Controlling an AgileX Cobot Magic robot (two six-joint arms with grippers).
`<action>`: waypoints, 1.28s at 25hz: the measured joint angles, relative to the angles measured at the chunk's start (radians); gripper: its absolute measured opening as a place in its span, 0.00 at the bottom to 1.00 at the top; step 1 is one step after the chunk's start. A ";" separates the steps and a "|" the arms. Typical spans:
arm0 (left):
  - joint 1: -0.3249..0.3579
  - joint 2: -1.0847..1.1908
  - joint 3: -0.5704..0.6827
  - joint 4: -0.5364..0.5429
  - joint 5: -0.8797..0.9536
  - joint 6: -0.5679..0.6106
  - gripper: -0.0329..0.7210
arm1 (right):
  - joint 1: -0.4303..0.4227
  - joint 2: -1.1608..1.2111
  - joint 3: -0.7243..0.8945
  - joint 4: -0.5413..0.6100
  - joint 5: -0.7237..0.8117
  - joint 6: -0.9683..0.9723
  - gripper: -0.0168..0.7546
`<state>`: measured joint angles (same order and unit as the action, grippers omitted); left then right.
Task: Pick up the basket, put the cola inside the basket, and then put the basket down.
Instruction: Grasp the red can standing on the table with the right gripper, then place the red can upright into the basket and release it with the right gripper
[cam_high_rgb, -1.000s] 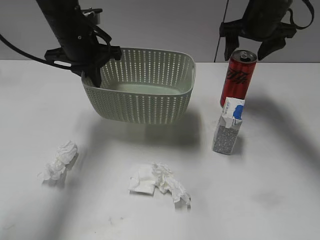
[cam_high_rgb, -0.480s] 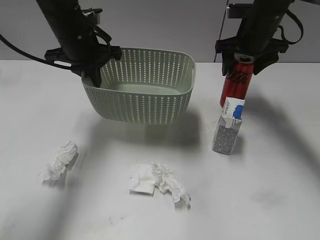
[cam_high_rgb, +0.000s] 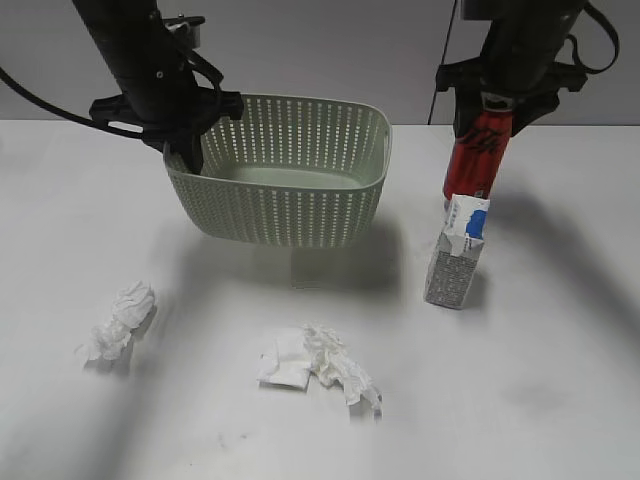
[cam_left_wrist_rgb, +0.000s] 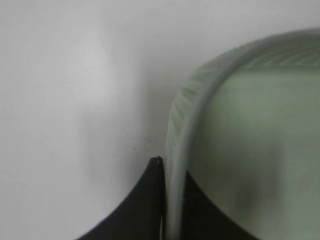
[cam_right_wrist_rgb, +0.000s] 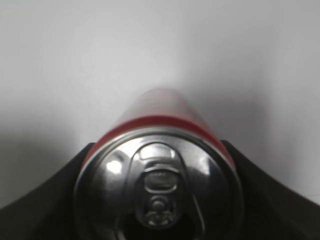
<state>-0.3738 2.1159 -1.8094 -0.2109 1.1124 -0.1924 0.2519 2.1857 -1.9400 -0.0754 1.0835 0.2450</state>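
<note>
The pale green basket (cam_high_rgb: 290, 200) hangs tilted above the table at the back left. My left gripper (cam_high_rgb: 185, 150) is shut on its left rim, which shows between the jaws in the left wrist view (cam_left_wrist_rgb: 200, 100), with the left gripper (cam_left_wrist_rgb: 172, 200) pinching it. The red cola (cam_high_rgb: 478, 155) stands at the back right. My right gripper (cam_high_rgb: 497, 100) is shut on the cola's top. In the right wrist view the cola's silver top (cam_right_wrist_rgb: 160, 200) fills the space between the fingers of the right gripper (cam_right_wrist_rgb: 157, 146). The cola's base is hidden behind a carton.
A small white-grey-blue carton (cam_high_rgb: 457, 255) stands just in front of the cola. A crumpled tissue (cam_high_rgb: 120, 320) lies at the front left and another tissue (cam_high_rgb: 320, 365) at the front middle. The white table (cam_high_rgb: 560, 350) spreads around them.
My right gripper came down from above the cola and closed on its top; the can now looks slightly raised. The left gripper and basket have not moved.
</note>
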 joint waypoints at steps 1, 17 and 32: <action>0.000 0.000 0.000 -0.003 -0.002 0.000 0.02 | 0.000 -0.018 0.000 -0.004 0.001 0.000 0.70; 0.000 0.000 0.000 -0.034 -0.041 0.001 0.02 | 0.295 -0.261 -0.098 -0.105 0.104 -0.065 0.70; 0.007 0.000 0.000 -0.038 -0.035 0.001 0.02 | 0.355 -0.078 -0.162 0.173 0.105 -0.088 0.70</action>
<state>-0.3665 2.1159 -1.8094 -0.2485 1.0774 -0.1915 0.6068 2.1079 -2.1016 0.0974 1.1883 0.1575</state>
